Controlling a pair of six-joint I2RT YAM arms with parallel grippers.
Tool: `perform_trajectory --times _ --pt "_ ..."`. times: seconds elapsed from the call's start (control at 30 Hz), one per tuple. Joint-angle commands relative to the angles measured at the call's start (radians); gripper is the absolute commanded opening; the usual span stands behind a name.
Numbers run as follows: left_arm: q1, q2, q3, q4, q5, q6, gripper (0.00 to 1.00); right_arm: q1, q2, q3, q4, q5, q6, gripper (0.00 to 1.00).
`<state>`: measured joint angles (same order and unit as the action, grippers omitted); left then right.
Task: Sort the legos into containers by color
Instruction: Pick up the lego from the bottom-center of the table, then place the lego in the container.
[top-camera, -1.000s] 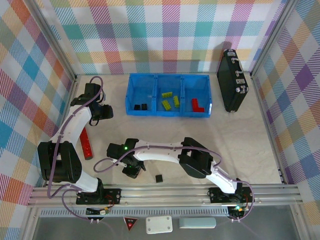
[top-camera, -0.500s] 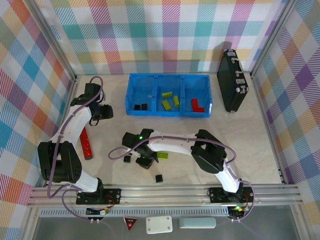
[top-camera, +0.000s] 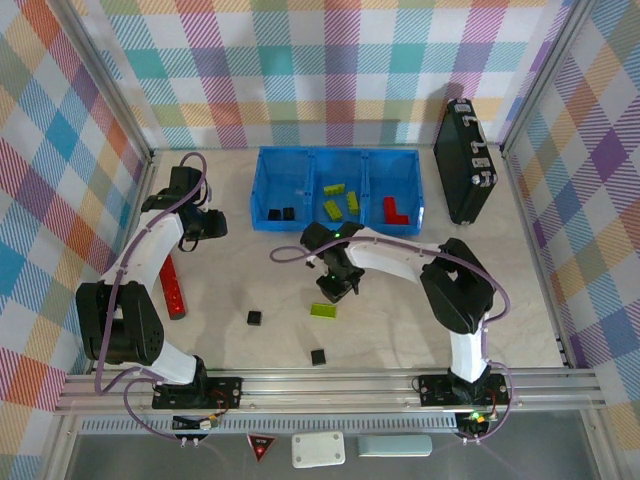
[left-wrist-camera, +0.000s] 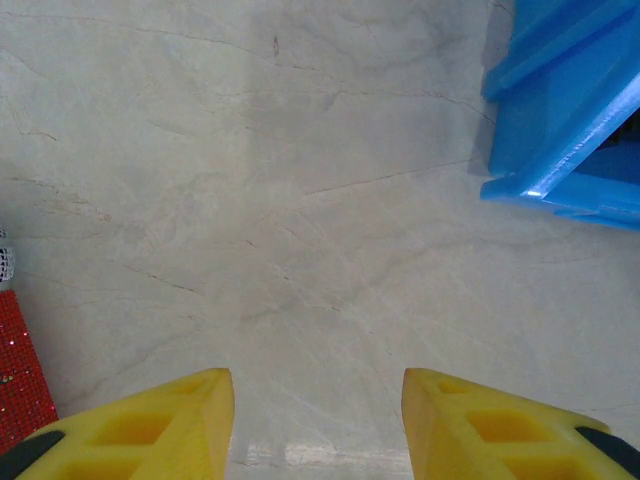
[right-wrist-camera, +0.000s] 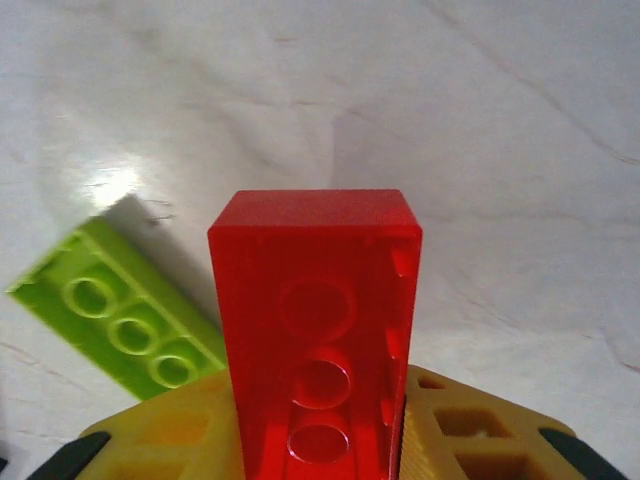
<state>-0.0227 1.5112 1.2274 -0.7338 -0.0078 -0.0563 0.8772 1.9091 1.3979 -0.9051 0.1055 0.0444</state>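
Observation:
My right gripper (top-camera: 336, 286) (right-wrist-camera: 318, 405) is shut on a red lego (right-wrist-camera: 315, 300), held above the table in front of the blue tray of containers (top-camera: 262, 190). A lime-green lego (top-camera: 323, 310) (right-wrist-camera: 120, 322) lies on the table just beside it. Two black legos (top-camera: 255, 318) (top-camera: 318, 356) rest nearer the front. In the tray, black legos (top-camera: 282, 213) fill the left compartment, green legos (top-camera: 340, 203) the middle and red legos (top-camera: 395, 210) the right. My left gripper (top-camera: 214, 225) (left-wrist-camera: 318, 420) is open over bare table, left of the tray's corner (left-wrist-camera: 560, 150).
A red cylinder (top-camera: 173, 287) (left-wrist-camera: 20, 375) lies at the left beside the left arm. A black case (top-camera: 465, 160) stands to the right of the tray. Plaid walls close in the table on three sides.
My right gripper has travelled from the front left toward the tray with the red lego in it, uncovering a black lego and the green lego. The left arm has not moved.

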Motion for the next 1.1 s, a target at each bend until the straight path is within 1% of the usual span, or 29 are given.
perform_trajectory --times 0.0,0.27,0.47,0.57,0.77,0.87,1.07 --pt "0.007 0.006 0.029 -0.030 0.020 -0.008 0.48 -0.057 -0.042 -0.022 -0.005 0.016 0.024 0.29" --pt "0.007 0.010 0.033 -0.032 0.028 -0.009 0.48 -0.188 -0.071 -0.011 -0.048 0.039 0.052 0.30" --pt "0.007 0.003 0.029 -0.032 0.028 -0.010 0.48 -0.266 -0.066 0.049 -0.080 0.032 0.080 0.31" --pt "0.007 0.000 0.030 -0.033 0.028 -0.010 0.48 -0.306 -0.053 0.095 -0.095 0.025 0.090 0.31" --pt "0.007 -0.009 0.029 -0.033 0.029 -0.009 0.48 -0.382 0.004 0.247 -0.156 0.032 0.088 0.32" --pt "0.007 -0.014 0.027 -0.033 0.028 -0.010 0.48 -0.412 0.037 0.326 -0.179 0.058 0.078 0.32" --pt "0.007 -0.020 0.023 -0.032 0.028 -0.010 0.48 -0.466 0.107 0.460 -0.214 0.071 0.057 0.32"
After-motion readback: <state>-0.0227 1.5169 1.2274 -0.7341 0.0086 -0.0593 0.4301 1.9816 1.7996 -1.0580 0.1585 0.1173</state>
